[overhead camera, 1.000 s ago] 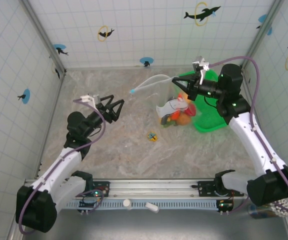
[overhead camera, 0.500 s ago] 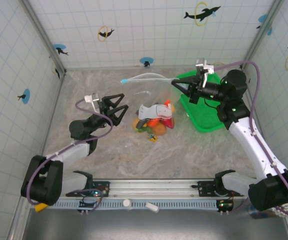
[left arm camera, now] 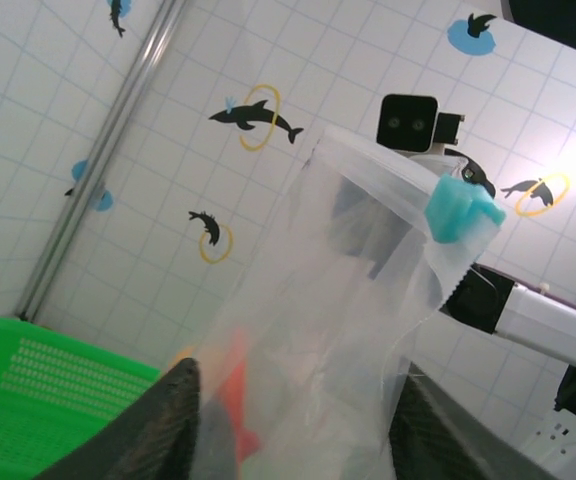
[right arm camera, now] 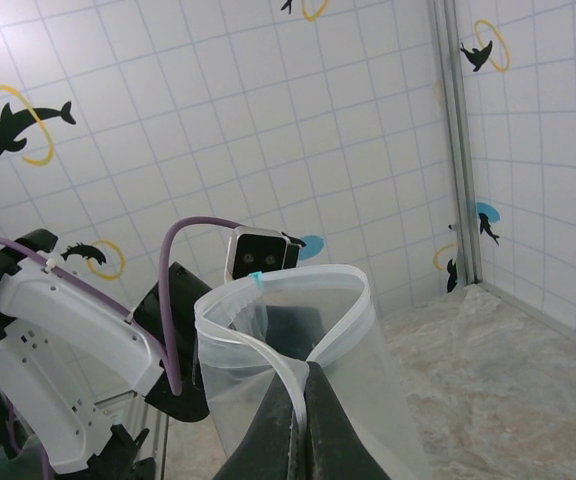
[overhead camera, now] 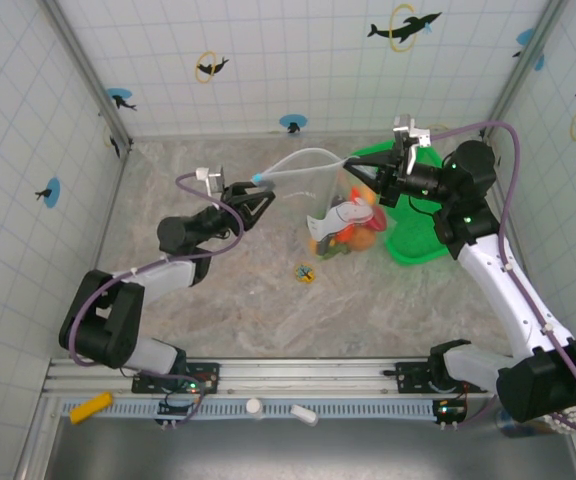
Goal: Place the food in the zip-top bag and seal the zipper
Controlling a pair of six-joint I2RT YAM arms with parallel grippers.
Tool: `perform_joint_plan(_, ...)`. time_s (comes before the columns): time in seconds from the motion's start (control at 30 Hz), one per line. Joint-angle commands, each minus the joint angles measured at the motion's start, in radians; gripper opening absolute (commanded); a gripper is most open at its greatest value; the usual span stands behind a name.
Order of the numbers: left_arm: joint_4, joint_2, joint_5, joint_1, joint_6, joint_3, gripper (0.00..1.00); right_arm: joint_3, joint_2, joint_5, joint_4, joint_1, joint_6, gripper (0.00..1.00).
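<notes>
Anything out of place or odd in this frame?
A yellow piece lies off the table, on the near frame at the left corner, and a small yellow-and-black trinket sits loose on the table. The bag, hanging from the right gripper, gapes open at the mouth.

Marbled table [overhead camera: 218, 290]: green basket [overhead camera: 415, 246], trinket [overhead camera: 304, 272]

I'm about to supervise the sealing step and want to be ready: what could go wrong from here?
The zip-top bag hangs from the right gripper, pinched at one spot of its rim; the weight of the food may pull it free. The left gripper straddles the film below the blue slider, so closing there could crumple the bag rather than catch the zipper, whose mouth gapes wide.
</notes>
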Motion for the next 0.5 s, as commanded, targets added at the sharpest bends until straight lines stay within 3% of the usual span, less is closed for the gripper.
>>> perform_joint_plan(0.0, 0.293, 0.018, 0.042, -0.015, -0.015, 0.051, 0.33, -0.016, -0.001, 0.002, 0.060, 0.004, 0.005, 0.00)
perform_joint_plan(0.3, 0.289, -0.016, 0.073, -0.016, 0.014, 0.055, 0.00, -0.019, 0.004, 0.065, -0.075, 0.004, -0.095, 0.00)
perform_joint_plan(0.33, 0.280, -0.021, 0.090, -0.014, 0.024, 0.053, 0.00, -0.015, 0.002, 0.107, -0.124, 0.002, -0.124, 0.07)
perform_joint_plan(0.4, 0.226, -0.037, 0.108, 0.007, 0.048, 0.047, 0.00, -0.020, -0.018, 0.240, -0.205, 0.001, -0.179, 0.52)
perform_joint_plan(0.43, 0.197, -0.046, 0.110, 0.021, 0.061, 0.039, 0.00, -0.025, -0.031, 0.291, -0.225, -0.001, -0.201, 0.62)
perform_joint_plan(0.47, 0.170, -0.060, 0.114, 0.036, 0.074, 0.030, 0.00, -0.037, -0.050, 0.338, -0.233, -0.001, -0.227, 0.65)
